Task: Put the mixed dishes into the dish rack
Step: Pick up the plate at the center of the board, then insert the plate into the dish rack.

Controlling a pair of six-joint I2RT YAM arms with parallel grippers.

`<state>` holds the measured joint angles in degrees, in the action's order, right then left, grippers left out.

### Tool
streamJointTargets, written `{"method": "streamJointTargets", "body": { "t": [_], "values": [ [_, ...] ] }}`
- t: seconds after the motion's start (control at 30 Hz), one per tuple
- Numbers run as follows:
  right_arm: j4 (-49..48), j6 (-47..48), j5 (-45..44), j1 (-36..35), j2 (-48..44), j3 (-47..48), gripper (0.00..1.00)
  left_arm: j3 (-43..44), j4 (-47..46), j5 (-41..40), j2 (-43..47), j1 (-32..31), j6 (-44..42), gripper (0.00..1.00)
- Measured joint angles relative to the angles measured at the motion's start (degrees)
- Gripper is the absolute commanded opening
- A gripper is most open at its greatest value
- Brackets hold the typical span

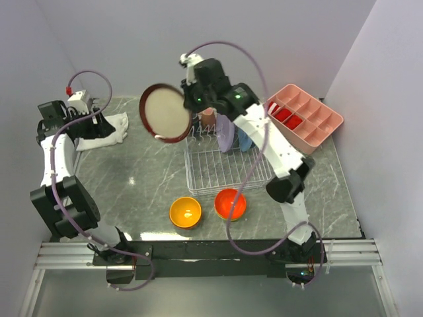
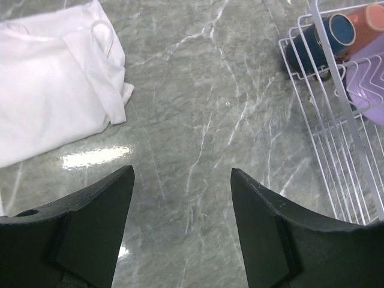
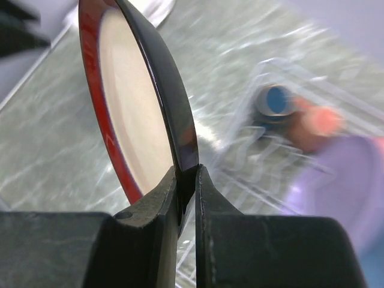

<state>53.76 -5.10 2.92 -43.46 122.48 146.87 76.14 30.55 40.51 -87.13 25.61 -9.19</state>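
**One plate aloft in narrow jaws, the other jaws wide and idle**

In the right gripper [image 3: 187, 174], jaws pinched down to a thin slit: the rim of a round, cream-centred, dark-red-rimmed plate [image 3: 129, 120]. Black fingers [image 3: 150, 204] on either face of that rim, nothing else touched. Plate held on edge, clear of the table, above and beyond the far left corner of the white wire dish rack [image 1: 221, 173].

Left gripper [image 2: 182, 174]: jaws spread wide, holding nothing, touching nothing. Well to the left of the rack, over grey marbled tabletop [image 2: 198, 108], beside one crumpled white cloth [image 2: 54, 84].

Counted, from the rack outward:

- Inside the rack, at its far end: two cups, a navy one [image 2: 315, 45] standing upright and a pink one [image 2: 372, 15] right beside it. Also two upright round plates, one lavender [image 2: 369, 84] and one blue [image 1: 246, 140], the blue mostly hidden behind the right arm.
- On the table just in front of the rack's near edge: two round bowls. One orange-yellow [image 1: 186, 212], off the near left corner. One red-orange [image 1: 230, 203], close against the near edge; touching the wire or not, impossible to tell.
- Off the rack's far right corner: one pink plastic compartment tray [image 1: 305, 117], something red in two of its compartments.

Altogether three plates, two cups, two bowls.
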Motion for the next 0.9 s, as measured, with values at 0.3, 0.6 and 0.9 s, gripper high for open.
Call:
{"method": "streamJointTargets", "body": {
  "t": [0.3,0.6,0.9],
  "values": [
    [-1.22,0.7,-23.61,0.0,-10.36,-8.59,0.0,-2.16,-6.51,-1.79,-0.48,-2.43,5.31,0.72],
    [-0.81,0.48,-37.64,-0.15,-8.98,-12.79,0.0,-3.21,-8.26,-2.01,-0.46,-3.41,6.45,0.71],
    [-1.03,-0.85,-41.86,-0.46,-8.96,-16.02,0.0,-5.01,-9.11,-2.16,-0.24,-3.96,6.91,0.71]
  ]
}}
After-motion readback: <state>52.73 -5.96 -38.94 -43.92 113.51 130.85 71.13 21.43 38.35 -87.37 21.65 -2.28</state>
